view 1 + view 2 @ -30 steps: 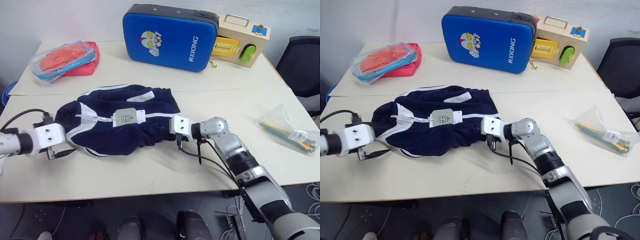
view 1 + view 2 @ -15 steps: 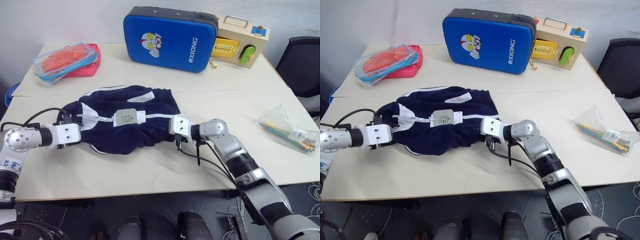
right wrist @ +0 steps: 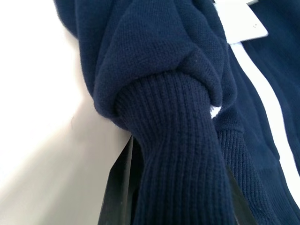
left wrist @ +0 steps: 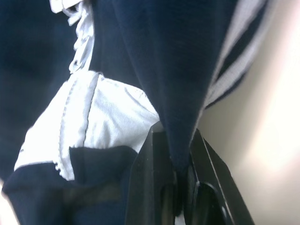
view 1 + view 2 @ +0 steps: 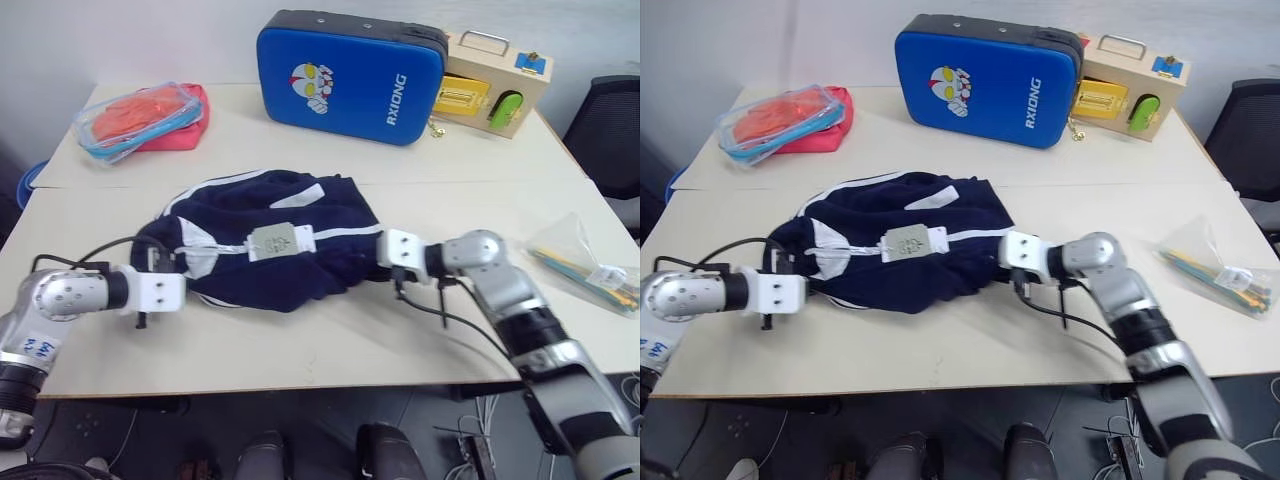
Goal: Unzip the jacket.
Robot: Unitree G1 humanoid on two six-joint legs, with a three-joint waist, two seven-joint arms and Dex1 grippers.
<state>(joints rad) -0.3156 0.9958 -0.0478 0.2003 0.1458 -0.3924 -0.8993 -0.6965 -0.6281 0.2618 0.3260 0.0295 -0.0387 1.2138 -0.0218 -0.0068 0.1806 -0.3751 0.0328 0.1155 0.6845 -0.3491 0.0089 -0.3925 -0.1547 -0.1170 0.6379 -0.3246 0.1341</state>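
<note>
Jacket (image 5: 270, 240) stretched between claws (both pinching fabric).

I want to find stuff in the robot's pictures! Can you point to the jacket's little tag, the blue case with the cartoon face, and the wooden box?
Jacket tag (image 5: 281, 240), left eye view, middle of the grey-white rectangle.
Blue padded case (image 5: 350, 70), left eye view, its front panel.
Wooden box (image 5: 500, 82), left eye view, its front face.

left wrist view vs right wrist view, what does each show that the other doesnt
Left wrist view alone: the white zipper and a white panel, with the left gripper shut on a fold of the soft navy-blue jacket. Right wrist view alone: the ribbed navy cuff in the right gripper and a white tag corner. Both: navy fabric, white stripes, the beige table.
</note>
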